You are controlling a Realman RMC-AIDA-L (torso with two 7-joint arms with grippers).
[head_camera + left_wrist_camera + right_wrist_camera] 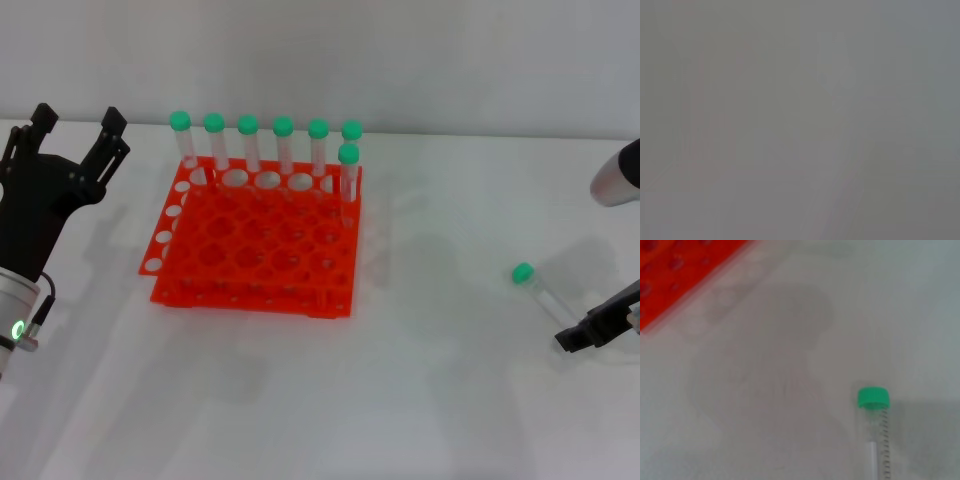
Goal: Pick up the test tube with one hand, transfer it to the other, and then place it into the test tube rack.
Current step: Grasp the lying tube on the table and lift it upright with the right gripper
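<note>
The right gripper reaches the test tube's tip, finger spread unclear; left gripper gapes empty.

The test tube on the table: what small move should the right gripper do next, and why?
Probably it should close on the test tube and lift it. The tube lies flat on the white table, apart from the test tube rack, and the right gripper is already at its tapered end. The left gripper waits open beside the rack.
</note>
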